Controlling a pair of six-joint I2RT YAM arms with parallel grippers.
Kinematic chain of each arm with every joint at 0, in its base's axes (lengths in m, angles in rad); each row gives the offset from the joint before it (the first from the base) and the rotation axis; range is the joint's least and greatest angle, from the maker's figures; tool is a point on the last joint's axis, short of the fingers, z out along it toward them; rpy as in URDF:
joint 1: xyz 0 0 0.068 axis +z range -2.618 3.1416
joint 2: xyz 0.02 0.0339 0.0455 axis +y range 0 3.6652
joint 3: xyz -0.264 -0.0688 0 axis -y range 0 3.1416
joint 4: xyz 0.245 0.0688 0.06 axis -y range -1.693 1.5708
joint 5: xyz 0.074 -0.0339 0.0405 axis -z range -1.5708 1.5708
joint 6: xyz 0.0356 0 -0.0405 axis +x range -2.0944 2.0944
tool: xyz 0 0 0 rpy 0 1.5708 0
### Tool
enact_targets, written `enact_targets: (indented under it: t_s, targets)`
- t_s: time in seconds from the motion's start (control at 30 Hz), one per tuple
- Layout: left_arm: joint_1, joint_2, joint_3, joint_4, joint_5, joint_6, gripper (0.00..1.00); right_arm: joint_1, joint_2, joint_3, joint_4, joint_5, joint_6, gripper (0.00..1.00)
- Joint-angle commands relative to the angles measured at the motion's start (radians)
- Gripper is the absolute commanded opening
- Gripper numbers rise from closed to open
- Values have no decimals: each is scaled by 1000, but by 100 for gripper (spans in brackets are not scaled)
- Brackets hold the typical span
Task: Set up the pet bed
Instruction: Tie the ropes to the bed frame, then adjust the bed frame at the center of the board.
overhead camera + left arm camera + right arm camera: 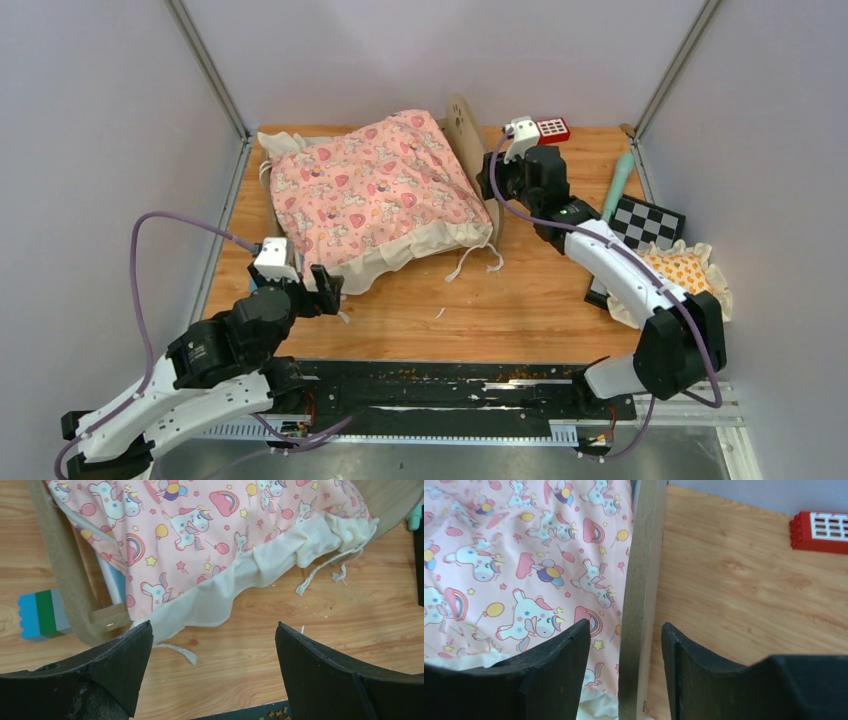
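The left arm (pixel 200 370) is bent low and reached toward the bed's (pixel 380 185) near-left corner. The left fingers (pixel 115 665) are spread wide and empty, just short of the quilt's (pixel 200 535) cream ruffle. The right arm (pixel 620 265) is stretched far forward, and the right fingers (pixel 549 670) are held apart astride the headboard (pixel 640 580), unclamped. The bed is set on the worktop's (pixel 540 290) far left.

No readable text, label, brand or number shows on anything here.
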Motion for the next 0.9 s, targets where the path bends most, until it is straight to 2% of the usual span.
enact_targets:
  t_s: [0.0,0.2,0.3,0.33,0.47,0.57,0.73,0.77,0.87]
  targets:
    - [3,-56,-10,-75,-74,-69,98,30,42,42,-2,116,-33,45]
    - [2,-100,4,-143,-157,-134,97,30,53,47,-57,341,-36,20]
    - [3,-107,-6,-166,-187,-171,97,13,-6,11,-68,451,12,1]
    - [3,-107,-10,-166,-191,-176,96,-5,-30,-3,-69,463,26,0]
    - [2,-79,-1,-169,-191,-181,96,-111,-131,-52,-93,448,60,0]
    - [3,-66,-32,-80,-168,-136,96,-218,-193,-91,-87,410,64,0]
    - [2,4,-21,3,-165,-55,97,-323,-230,-132,-27,341,-26,0]
    - [2,22,-10,10,-170,-44,99,-332,-228,-133,-14,328,-50,7]
    - [3,60,23,31,-167,-16,100,-341,-213,-92,-29,297,-59,42]
